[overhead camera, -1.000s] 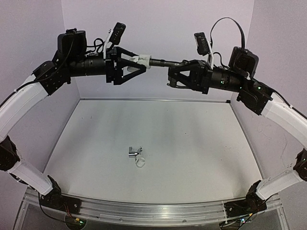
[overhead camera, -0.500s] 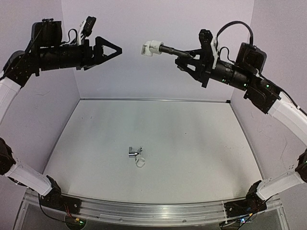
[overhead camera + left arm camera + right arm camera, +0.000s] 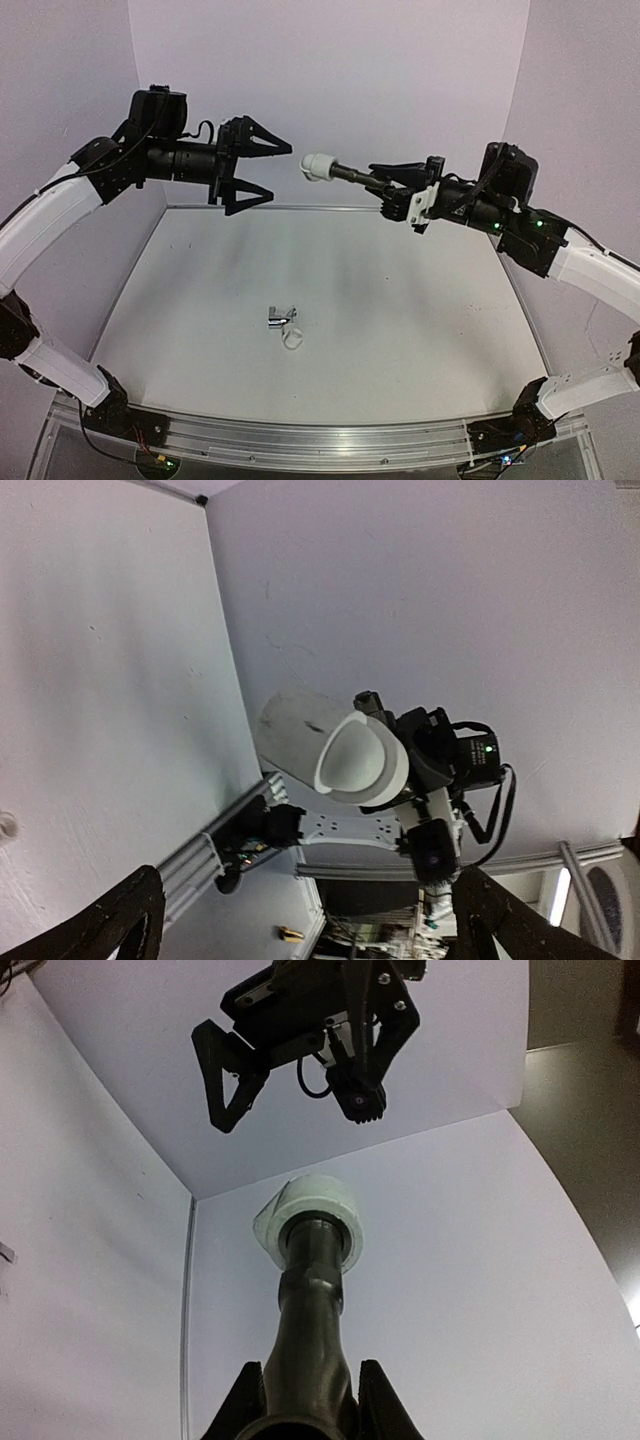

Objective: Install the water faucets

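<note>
Right gripper (image 3: 388, 183) is clamped on the matte black faucet (image 3: 352, 175), high above the tabletop (image 3: 420, 300), its two fingers pressed against the sides of the dark body. In the top view the faucet sticks out from the gripper toward 9 o'clock, nearly level, and its far end carries a white elbow fitting (image 3: 320, 166) seated on the tip. The right wrist view shows the same line from behind: the black stem rises from between the fingers toward 12 o'clock and ends in the white fitting. Left gripper (image 3: 281, 172) hangs at the same height, at 9 o'clock from the fitting, with its fingers spread wide and nothing between them; a clear gap separates its fingertips from the white fitting, so the two are near but not touching. From the left wrist view the open mouth of the fitting faces the camera, sitting toward 12 o'clock of the space between the two parted fingers, with the right arm behind it. The two grippers point at each other in front of the back wall. Down on the tabletop, at roughly 6 o'clock from the left gripper and well apart from both arms, lies the chrome faucet (image 3: 280, 317), small and shiny, with a white ring (image 3: 293, 340) just beside it at its 5 o'clock; whether these two touch cannot be told.
</note>
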`<action>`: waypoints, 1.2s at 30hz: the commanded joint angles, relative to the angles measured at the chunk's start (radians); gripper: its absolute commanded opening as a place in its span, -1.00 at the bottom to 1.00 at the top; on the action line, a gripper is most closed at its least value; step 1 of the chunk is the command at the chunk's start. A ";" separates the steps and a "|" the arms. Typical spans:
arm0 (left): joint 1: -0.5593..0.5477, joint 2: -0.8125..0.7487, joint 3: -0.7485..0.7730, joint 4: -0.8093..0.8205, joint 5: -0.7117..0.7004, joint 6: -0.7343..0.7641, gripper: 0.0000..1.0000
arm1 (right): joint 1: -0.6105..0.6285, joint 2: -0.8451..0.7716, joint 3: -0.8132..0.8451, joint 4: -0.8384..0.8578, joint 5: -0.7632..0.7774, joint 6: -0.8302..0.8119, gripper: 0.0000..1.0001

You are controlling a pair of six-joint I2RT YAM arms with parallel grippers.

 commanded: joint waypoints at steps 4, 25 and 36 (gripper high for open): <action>0.002 0.065 -0.020 0.202 0.143 -0.273 0.95 | 0.059 0.011 -0.018 0.261 0.097 -0.211 -1.00; 0.001 0.141 0.014 0.322 0.027 -0.354 -0.06 | 0.149 0.122 0.000 0.301 0.238 -0.262 -1.00; 0.006 0.154 -0.013 0.625 -0.016 -0.149 -0.43 | 0.159 0.172 0.163 0.323 0.311 0.441 -1.00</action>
